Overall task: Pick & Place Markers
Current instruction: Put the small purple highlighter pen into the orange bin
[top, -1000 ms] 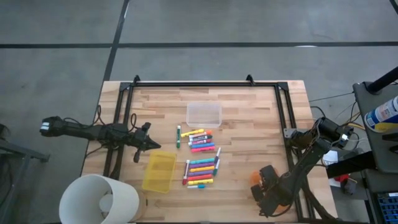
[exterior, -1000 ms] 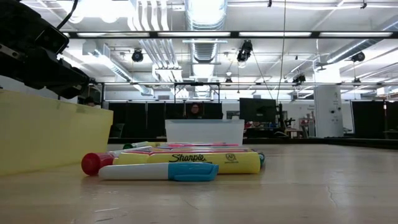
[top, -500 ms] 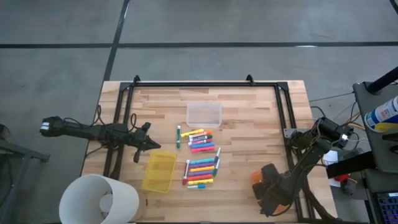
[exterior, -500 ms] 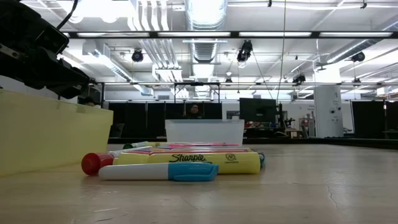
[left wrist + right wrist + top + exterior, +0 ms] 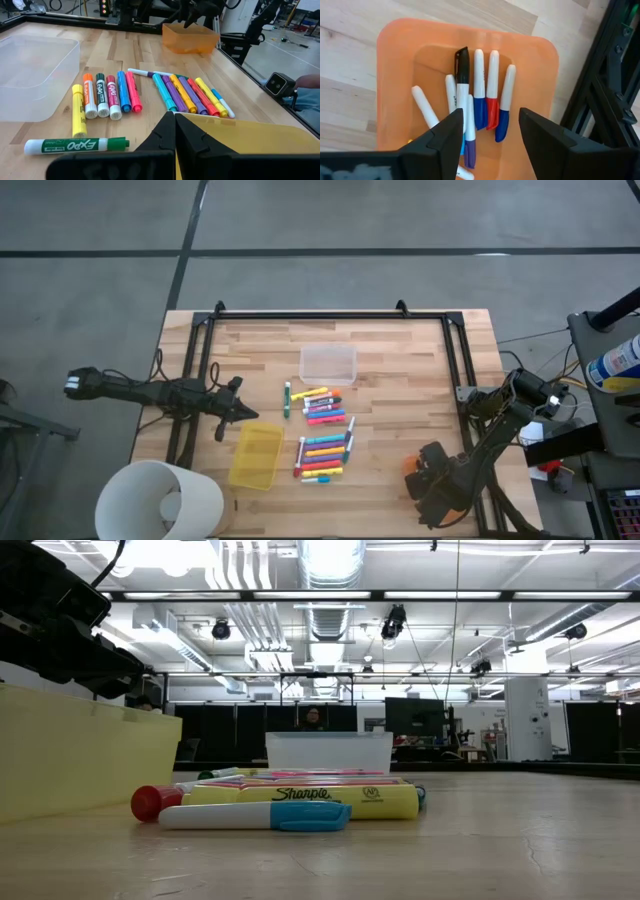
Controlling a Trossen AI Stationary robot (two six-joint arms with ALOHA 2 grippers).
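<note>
**Right jaws spread over the orange bin: a marker dropped**

The change is at the right gripper (image 5: 487,135). A second ago its jaws were nearly together; now they stand spread wide and empty above the orange bin (image 5: 390,90), at about 4 o'clock on the desk (image 5: 400,360). In the high view the arm has barely shifted, so the opening is the whole event. Inside the bin lie several thin white markers (image 5: 485,85) with black, blue, red and purple caps, side by side and partly overlapping. Which one just fell I cannot tell.

I read this as one delivery done and the right arm free to go for another.

Most of the work remains. The main lot of markers (image 5: 322,432) lies in two loose rows at the centre of the desk, between the clear bin (image 5: 328,363) at 12 o'clock of them and the yellow bin (image 5: 255,456) at 8 o'clock. One green marker (image 5: 287,399) lies apart, just at 10 o'clock of the rows. The clear bin looks empty.

The left gripper (image 5: 174,131) waits at about 9 o'clock, jaws pressed together on nothing, just over the yellow bin's near rim and aimed toward the rows.

The next reach is likely a long one, from 4 o'clock back to centre.
</note>
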